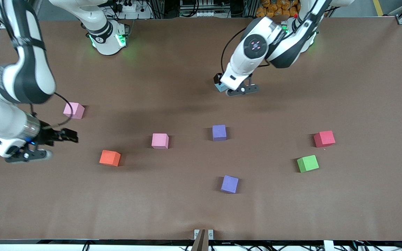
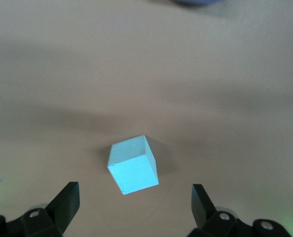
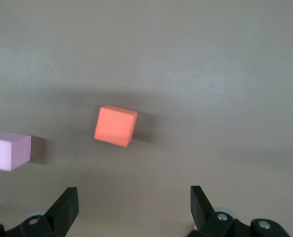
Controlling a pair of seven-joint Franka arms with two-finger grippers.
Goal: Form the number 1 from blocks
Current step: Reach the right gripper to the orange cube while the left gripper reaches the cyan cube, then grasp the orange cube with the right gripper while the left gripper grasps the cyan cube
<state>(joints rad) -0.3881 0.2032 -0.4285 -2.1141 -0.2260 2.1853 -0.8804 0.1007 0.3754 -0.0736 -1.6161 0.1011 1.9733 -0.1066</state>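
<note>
The light blue block (image 2: 133,165) lies on the table under my left gripper (image 2: 135,187), which is open, its fingers apart from the block. In the front view only a corner of that block (image 1: 218,87) shows beside my left gripper (image 1: 237,91). My right gripper (image 3: 134,190) is open and holds nothing, hovering at the right arm's end of the table (image 1: 26,156). The orange block (image 3: 115,126) and a pink block (image 3: 9,150) lie ahead of it. On the table sit the orange block (image 1: 110,158), two pink blocks (image 1: 74,110) (image 1: 160,141) and two purple blocks (image 1: 219,132) (image 1: 229,184).
A red cube (image 1: 324,138) and a green cube (image 1: 307,163) sit toward the left arm's end of the table. A bracket (image 1: 203,235) sticks up at the table edge nearest the front camera. The brown tabletop (image 1: 361,87) spreads wide around the scattered blocks.
</note>
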